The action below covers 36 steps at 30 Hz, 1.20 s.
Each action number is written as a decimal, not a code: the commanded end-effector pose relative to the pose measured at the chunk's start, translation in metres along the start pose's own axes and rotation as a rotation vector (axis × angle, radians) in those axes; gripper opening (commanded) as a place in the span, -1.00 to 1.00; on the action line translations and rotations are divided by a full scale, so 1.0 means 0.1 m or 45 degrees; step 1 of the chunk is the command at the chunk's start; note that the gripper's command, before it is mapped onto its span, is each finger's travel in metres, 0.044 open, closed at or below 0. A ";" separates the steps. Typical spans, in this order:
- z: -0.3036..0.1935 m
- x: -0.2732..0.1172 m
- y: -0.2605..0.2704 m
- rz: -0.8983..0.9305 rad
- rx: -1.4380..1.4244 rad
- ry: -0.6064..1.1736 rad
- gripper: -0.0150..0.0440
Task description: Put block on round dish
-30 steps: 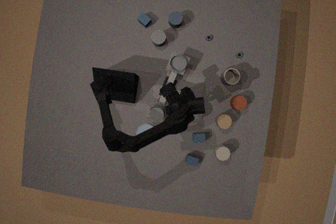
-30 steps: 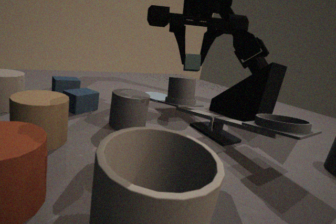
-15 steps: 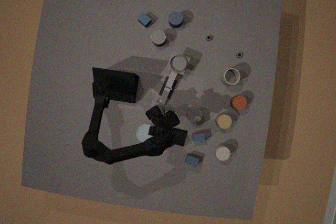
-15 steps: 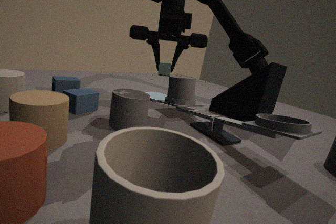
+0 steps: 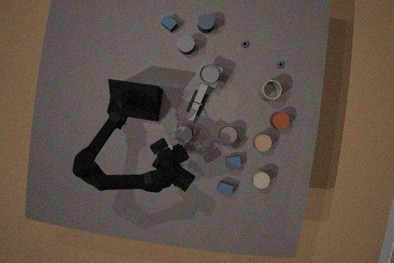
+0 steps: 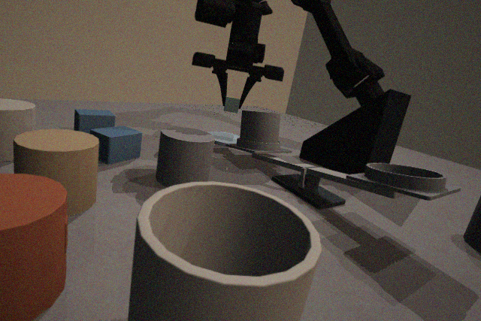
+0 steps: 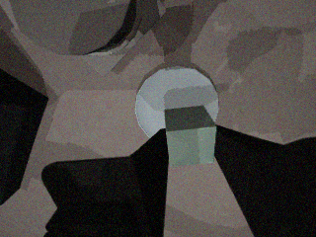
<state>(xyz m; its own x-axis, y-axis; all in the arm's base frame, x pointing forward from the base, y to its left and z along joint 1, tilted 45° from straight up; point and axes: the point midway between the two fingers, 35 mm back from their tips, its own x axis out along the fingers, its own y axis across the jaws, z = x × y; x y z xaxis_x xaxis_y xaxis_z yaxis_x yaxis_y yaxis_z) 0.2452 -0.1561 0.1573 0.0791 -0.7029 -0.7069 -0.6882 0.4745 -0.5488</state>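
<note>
So the arm is covering nearly all of the round dish (image 5: 170,147) from above, and the exterior view's edge is chopping off the orange cylinder (image 6: 28,240) and the open beige cup (image 6: 221,294).

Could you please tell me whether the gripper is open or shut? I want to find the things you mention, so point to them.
Shut on the green block (image 6: 231,104) (image 7: 191,145): the fingertips press its sides.
</note>
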 end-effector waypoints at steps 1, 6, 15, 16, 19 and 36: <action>-0.05 0.02 0.02 -0.006 -0.012 0.007 -0.49; -0.05 0.17 0.01 -0.005 -0.012 0.007 -0.49; -0.06 0.43 0.01 -0.008 -0.013 0.009 -0.49; -0.06 0.43 0.01 -0.008 -0.013 0.009 -0.49; -0.06 0.45 0.01 -0.008 -0.013 0.009 -0.49; -0.06 0.58 -0.01 -0.016 -0.004 0.011 -0.14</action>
<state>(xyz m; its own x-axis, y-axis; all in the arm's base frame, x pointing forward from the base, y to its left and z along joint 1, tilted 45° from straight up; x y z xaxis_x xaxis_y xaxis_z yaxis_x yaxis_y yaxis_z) 0.2454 -0.2005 0.1189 0.0811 -0.7127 -0.6968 -0.6914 0.4633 -0.5543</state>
